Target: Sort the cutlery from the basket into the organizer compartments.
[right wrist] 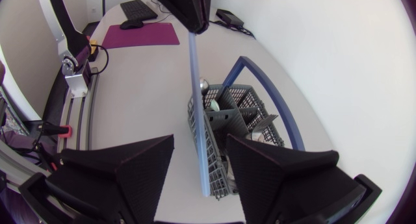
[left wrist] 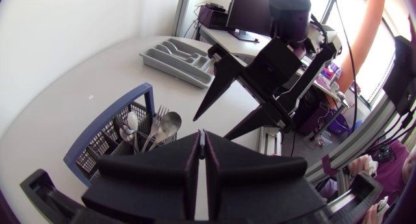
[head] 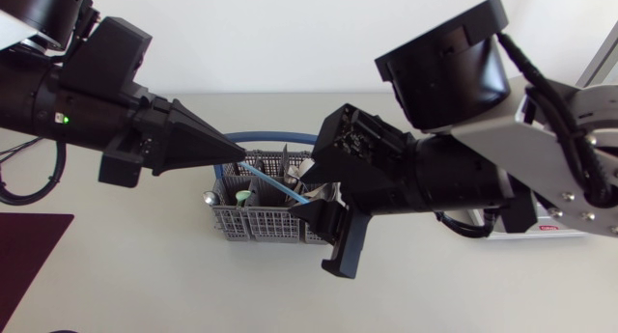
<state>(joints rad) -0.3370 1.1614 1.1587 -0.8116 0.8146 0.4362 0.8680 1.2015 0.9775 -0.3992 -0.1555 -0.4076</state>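
The left gripper, left of the middle, is pinched shut on a thin blue stick above the grey basket. The right gripper is wide open, with the stick between its fingers.

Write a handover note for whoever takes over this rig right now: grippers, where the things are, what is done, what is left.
Left gripper: shut on one end of a light-blue piece, above the basket.
Right gripper: open, fingers either side of that piece, not touching it.
Basket: spoons and a fork stand in it.
Organizer: on the table apart from the basket; contents too small to tell.
Done: one piece gripped.
Left: put it in a compartment, then sort the rest.
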